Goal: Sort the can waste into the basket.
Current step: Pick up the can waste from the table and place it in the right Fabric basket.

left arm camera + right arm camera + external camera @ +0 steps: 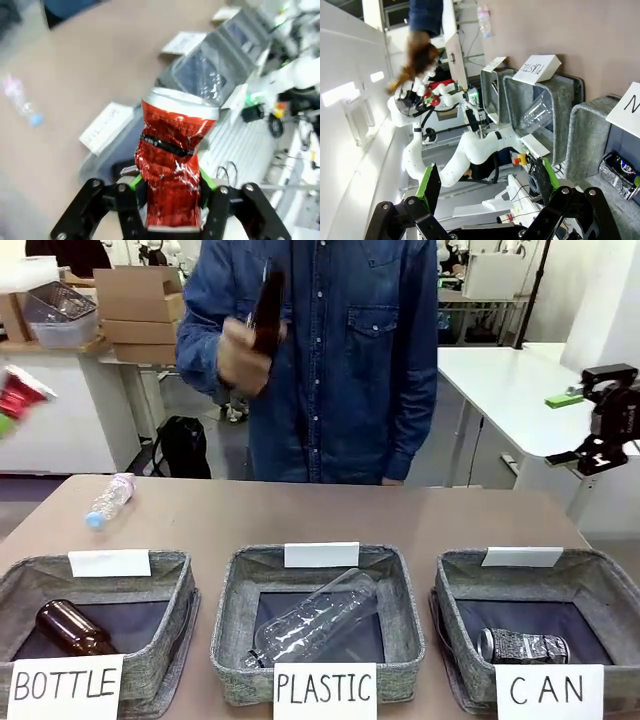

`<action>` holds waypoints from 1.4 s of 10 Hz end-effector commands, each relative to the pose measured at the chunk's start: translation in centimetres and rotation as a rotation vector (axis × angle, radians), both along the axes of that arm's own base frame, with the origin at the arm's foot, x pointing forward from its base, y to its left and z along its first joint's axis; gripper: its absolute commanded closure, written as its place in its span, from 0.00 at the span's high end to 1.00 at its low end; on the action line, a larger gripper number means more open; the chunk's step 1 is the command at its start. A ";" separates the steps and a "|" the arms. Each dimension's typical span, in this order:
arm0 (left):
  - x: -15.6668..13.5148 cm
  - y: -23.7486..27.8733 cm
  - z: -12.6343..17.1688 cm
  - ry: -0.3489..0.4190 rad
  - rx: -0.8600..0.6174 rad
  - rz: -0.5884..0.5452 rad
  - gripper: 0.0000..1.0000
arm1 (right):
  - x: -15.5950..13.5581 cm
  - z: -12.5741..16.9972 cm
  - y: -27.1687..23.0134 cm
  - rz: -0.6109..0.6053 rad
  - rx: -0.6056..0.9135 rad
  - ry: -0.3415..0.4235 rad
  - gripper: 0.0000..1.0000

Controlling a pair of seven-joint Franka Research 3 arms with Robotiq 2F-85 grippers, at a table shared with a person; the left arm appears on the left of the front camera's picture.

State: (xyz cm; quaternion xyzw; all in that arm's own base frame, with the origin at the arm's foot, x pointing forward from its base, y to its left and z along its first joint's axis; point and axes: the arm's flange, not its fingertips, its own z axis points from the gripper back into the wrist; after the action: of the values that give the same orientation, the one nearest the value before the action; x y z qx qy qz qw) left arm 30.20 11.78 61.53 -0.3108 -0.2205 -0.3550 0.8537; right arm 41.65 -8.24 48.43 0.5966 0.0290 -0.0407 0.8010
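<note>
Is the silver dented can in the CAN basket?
In: the silver dented can lies sideways on the dark floor of the grey fabric basket.

Three baskets line the table's (300,515) near edge — BOTTLE basket (30,580) at 7 o'clock with a glass bottle (72,630) in it, PLASTIC basket (400,585) at 6 with a large plastic bottle (315,620), CAN basket (600,580) at 5 with a can (523,646). A small plastic bottle (110,498) lies on the table at 10 o'clock; a person (330,360) stands behind at 12.
</note>
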 end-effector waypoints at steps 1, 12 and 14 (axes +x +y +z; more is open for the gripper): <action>-1.6 7.3 2.1 -0.063 -0.143 -0.070 0.28 | -0.1 0.2 -0.3 0.013 -0.001 -0.013 1.00; -10.0 -8.7 2.5 -0.126 -0.116 -0.167 0.28 | -1.7 4.6 -2.5 -0.042 -0.118 -0.094 1.00; -9.3 -20.8 2.1 -0.197 -0.149 -0.269 0.28 | -6.4 10.9 -7.4 -0.038 -0.306 -0.146 1.00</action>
State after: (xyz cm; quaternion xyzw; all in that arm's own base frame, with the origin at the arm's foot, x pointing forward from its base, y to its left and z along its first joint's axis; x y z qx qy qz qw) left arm 19.07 -4.06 63.57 -0.3515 -0.2586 -0.4635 0.7712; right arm 37.30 -13.56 56.56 0.5160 -0.0374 -0.0222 0.8555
